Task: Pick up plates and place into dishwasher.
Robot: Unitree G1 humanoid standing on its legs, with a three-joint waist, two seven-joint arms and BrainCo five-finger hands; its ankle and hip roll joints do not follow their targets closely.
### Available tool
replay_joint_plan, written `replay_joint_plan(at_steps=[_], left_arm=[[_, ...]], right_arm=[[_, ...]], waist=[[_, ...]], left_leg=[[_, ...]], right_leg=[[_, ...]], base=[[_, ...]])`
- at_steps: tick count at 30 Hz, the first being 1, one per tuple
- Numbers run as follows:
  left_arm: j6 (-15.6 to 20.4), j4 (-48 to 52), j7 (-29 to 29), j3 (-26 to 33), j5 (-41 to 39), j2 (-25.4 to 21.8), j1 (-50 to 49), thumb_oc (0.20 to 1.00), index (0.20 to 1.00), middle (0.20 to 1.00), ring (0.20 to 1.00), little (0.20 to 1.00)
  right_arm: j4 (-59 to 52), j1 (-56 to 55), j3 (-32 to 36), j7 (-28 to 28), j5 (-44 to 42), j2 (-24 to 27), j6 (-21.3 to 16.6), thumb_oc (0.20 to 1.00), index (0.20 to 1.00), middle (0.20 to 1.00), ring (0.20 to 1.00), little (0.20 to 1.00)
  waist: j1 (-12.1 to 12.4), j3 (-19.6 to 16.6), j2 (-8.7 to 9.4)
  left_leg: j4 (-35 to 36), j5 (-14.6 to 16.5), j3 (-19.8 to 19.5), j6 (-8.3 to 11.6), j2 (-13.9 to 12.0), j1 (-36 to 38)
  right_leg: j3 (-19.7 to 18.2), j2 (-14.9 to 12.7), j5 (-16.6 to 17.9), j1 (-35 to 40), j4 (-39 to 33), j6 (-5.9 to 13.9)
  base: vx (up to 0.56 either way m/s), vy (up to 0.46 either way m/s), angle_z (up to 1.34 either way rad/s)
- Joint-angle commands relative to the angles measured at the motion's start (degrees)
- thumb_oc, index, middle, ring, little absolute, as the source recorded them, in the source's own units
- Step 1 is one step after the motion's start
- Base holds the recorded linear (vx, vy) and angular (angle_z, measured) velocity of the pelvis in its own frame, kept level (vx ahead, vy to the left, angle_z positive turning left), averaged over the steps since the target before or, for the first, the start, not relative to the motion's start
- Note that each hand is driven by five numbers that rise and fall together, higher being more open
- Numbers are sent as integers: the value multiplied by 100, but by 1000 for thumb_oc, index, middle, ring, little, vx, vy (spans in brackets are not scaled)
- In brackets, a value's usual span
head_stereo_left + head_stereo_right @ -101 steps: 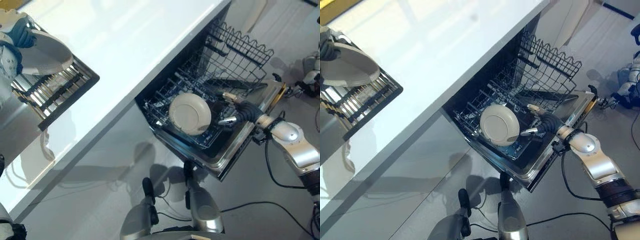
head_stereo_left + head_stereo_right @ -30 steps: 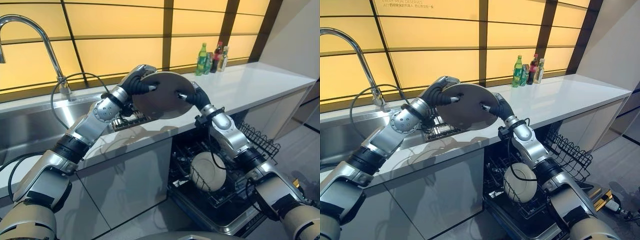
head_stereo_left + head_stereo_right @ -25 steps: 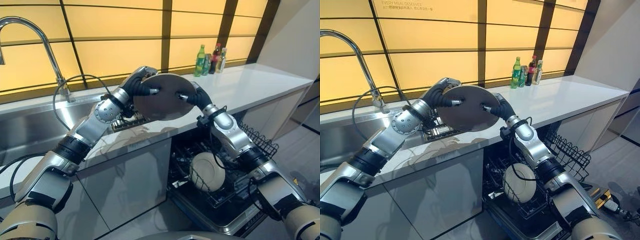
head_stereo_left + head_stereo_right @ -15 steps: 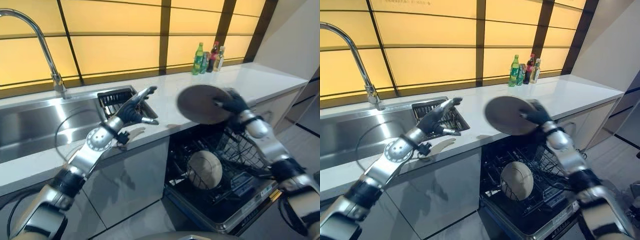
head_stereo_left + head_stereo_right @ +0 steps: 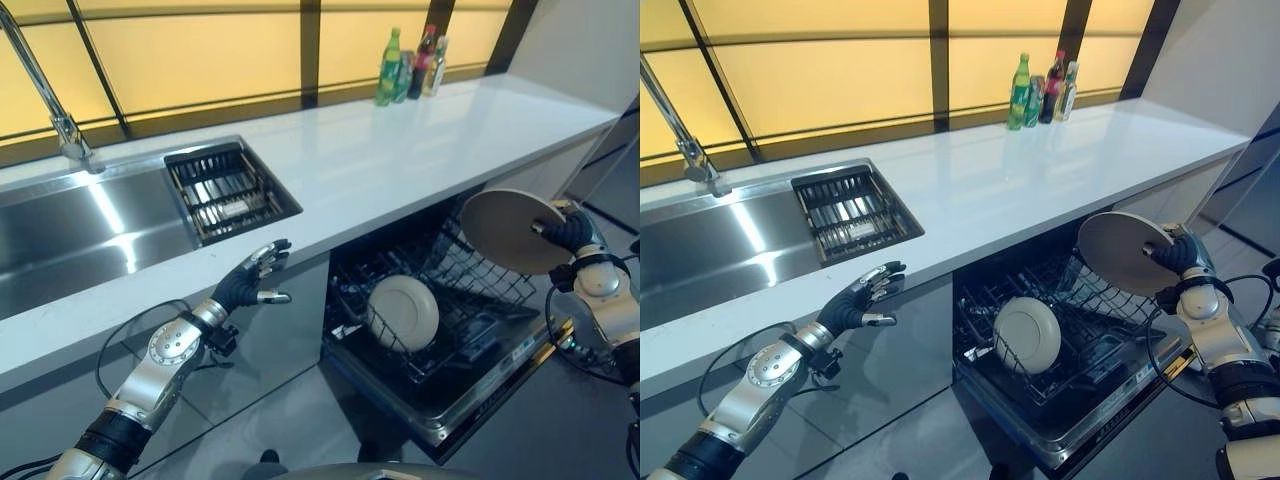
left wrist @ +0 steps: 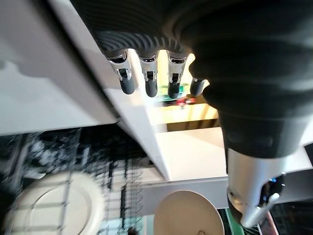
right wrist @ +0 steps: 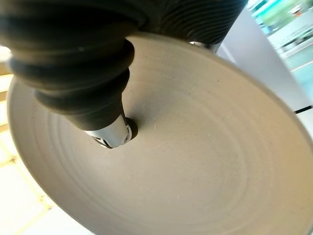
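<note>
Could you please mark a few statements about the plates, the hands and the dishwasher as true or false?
1. The right hand grips a grey plate above the open dishwasher. True.
2. The left hand holds a plate. False: it is empty, fingers spread, in front of the counter.
3. A white plate stands in the rack. True.
4. The bottles stand in the sink. False: on the counter, by the window.

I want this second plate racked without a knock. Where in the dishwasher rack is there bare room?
The right hand holds the grey plate above the rack. Free slots lie right of the white plate, toward the door edge. No other dishes stand around the white plate at the rack's front left.
</note>
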State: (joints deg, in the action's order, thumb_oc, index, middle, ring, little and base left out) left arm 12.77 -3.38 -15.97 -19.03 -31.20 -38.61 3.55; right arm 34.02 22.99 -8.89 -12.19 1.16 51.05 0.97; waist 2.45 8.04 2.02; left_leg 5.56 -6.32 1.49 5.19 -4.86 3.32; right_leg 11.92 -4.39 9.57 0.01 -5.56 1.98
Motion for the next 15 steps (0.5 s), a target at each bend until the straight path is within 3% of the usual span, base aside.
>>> replay_joint_plan(at_steps=[1,7,15], left_arm=[[436,515,-407,-196,-516,-17,566,1000,1000,1000,1000,1000],[361,800,-584,-623,-1249,-160,1113,1000,1000,1000,1000,1000],[342,848,-500,-862,-1490,-288,1623,1000,1000,1000,1000,1000]], right_arm=[[296,1425,-417,-424,159,597,141,200,200,200,200,200],[1161,2539,-1187,-321,-16,409,290,200,200,200,200,200],[2131,3602,-1795,-62,-129,45,496,200,200,200,200,200]], waist=[[167,614,-292],[197,993,-544],[256,1325,-812]], left_leg=[[-150,833,251,-192,164,-40],[-136,715,215,-166,190,-343],[-104,569,133,-147,257,-712]], right_leg=[[-63,-249,-794,346,75,504],[-52,-288,-710,49,80,472],[11,-327,-616,-368,129,406]], base=[[-104,-37,4],[-83,-34,1],[-74,-20,2]])
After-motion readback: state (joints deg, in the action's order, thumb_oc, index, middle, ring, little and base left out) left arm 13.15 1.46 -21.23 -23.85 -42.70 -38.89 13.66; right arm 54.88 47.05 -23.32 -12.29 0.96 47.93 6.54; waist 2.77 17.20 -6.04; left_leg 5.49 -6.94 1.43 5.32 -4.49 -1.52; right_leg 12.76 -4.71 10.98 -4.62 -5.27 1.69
